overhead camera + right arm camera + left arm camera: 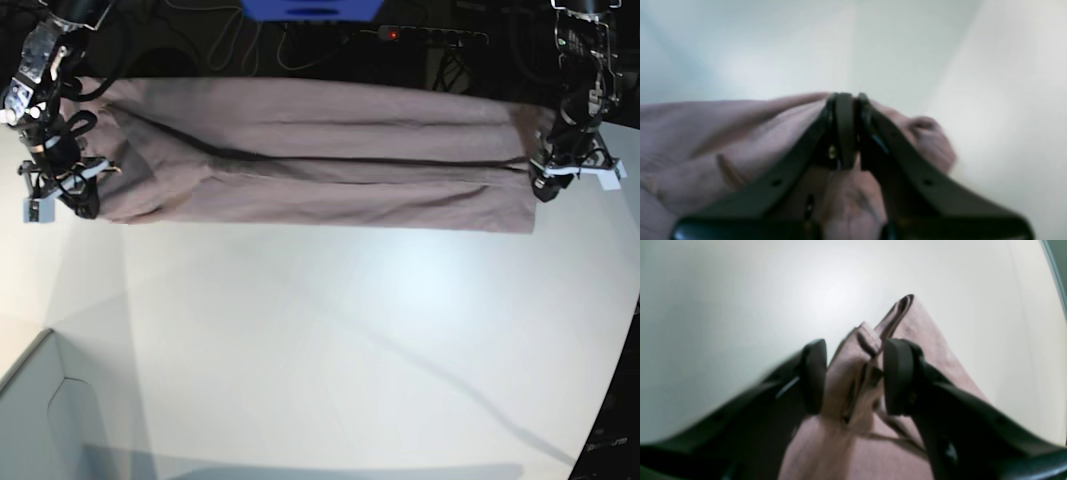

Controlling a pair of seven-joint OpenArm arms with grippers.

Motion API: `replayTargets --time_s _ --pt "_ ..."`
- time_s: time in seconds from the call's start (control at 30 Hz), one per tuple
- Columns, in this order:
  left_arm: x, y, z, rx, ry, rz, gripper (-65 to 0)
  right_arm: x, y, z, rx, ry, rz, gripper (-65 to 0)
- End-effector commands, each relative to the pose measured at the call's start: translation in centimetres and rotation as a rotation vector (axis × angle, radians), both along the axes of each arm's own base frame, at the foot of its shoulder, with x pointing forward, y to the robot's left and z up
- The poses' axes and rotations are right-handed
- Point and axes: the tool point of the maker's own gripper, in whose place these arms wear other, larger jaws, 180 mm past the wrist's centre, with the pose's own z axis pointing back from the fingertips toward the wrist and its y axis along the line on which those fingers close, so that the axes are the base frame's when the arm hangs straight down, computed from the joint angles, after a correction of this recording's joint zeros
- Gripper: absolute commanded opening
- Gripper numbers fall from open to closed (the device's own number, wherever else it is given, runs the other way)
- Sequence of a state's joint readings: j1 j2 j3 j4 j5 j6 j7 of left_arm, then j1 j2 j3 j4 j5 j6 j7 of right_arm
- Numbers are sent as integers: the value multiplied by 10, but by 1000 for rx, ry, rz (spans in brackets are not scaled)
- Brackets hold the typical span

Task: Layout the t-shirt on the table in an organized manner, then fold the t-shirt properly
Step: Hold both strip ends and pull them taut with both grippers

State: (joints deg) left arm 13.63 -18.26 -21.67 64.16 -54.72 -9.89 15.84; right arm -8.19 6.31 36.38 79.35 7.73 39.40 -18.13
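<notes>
The dusty mauve t-shirt (320, 170) lies stretched sideways in a long band across the far part of the white table (350, 330). My right gripper (62, 195) holds its end at the left of the base view. In the right wrist view that gripper (848, 130) is shut on a pinch of the t-shirt (723, 133). My left gripper (548, 190) is at the shirt's other end. In the left wrist view it (853, 373) stands open, its pads apart, with a bunched fold of the t-shirt (927, 350) loosely between them above the table (740, 290).
A pale grey-blue box corner (50, 420) sits at the front left. Behind the table are a blue object (310, 8), a power strip (430, 35) and cables. The table's curved edge (610, 400) runs down the front right.
</notes>
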Motion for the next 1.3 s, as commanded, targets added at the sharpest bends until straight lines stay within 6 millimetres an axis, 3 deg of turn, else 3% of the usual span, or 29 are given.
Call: replayTargets --time_s 0.0,0.13,0.43,0.63,0.93,1.23,1.27 --pt "0 5 3 11 6 -4 -375 9 -7 21 -23 -71 1 -650" --pt "0 5 3 11 7 -4 -375 -7 -17 17 -35 -47 -24 -650" --pt "2 5 6 14 -3 -8 -376 -48 -15 -8 -33 53 -18 -650" --pt "2 8 8 17 -7 -3 -376 -50 -16 -7 -33 50 -23 -650" --pt "13 3 35 48 -73 -44 -376 -42 -15 4 -58 25 -6 -650" --pt "8 4 30 48 -55 -43 -369 -56 -15 -21 -13 92 -23 -650" --pt "5 5 29 50 -48 -43 -369 -56 -14 -22 -11 94 -24 -628"
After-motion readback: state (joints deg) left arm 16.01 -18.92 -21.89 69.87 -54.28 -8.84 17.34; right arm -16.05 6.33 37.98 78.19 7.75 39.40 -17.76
